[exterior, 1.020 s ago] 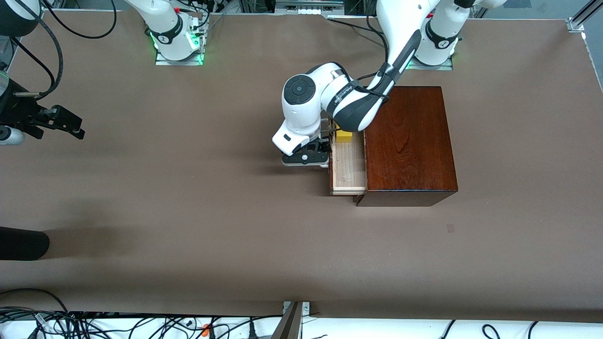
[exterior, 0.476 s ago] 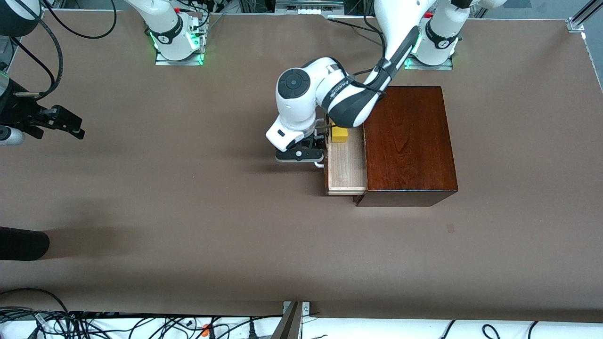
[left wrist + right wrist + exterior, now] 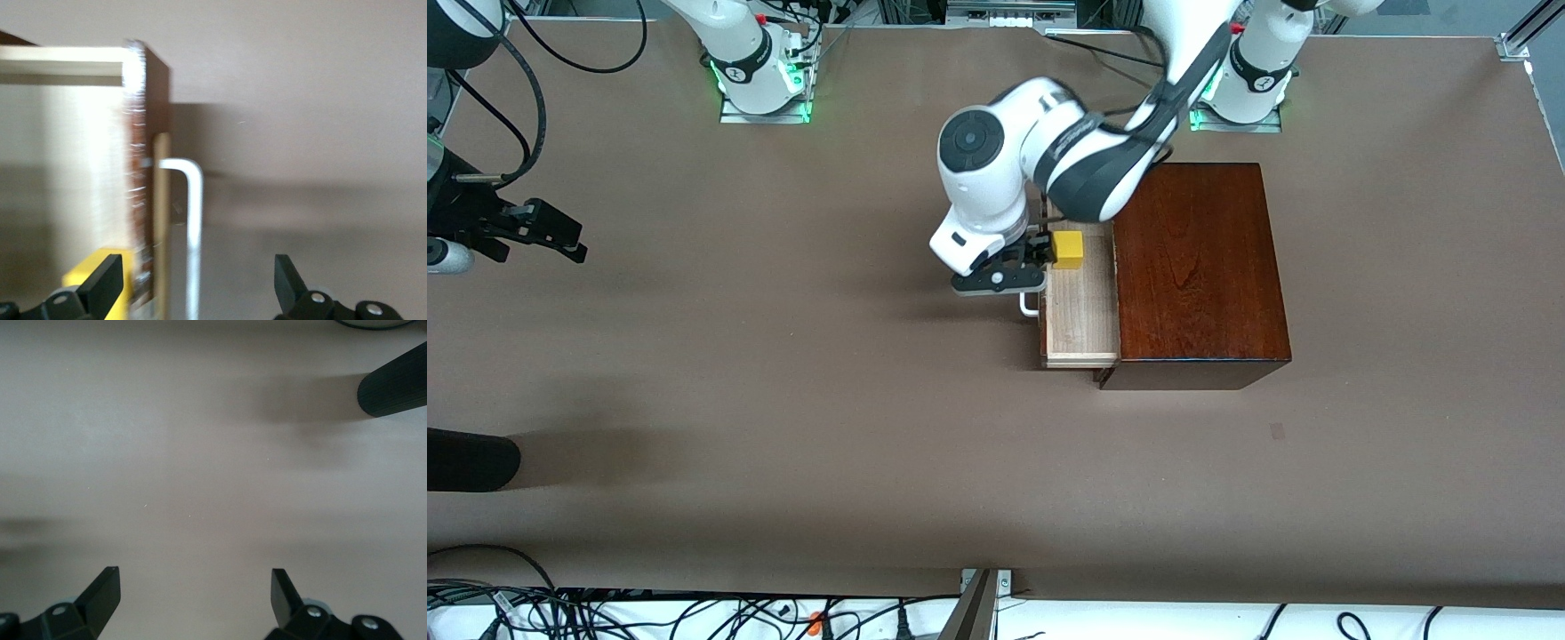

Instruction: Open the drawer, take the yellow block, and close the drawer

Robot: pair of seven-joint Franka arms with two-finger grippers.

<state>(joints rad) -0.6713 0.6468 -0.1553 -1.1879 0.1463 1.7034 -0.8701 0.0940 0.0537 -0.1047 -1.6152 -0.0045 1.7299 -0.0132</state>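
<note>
With the left tool (image 3: 1039,259) spread over the drawer (image 3: 1082,311) front, the yellow block (image 3: 1068,250) could be knocked aside by one finger.

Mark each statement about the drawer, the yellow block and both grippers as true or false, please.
1. The drawer is pulled open. True.
2. The yellow block lies on top of the wooden box. False: it sits inside the drawer.
3. The left gripper is shut on the white handle. False: it is open, astride the drawer front.
4. The right gripper is open over bare table. True.
</note>
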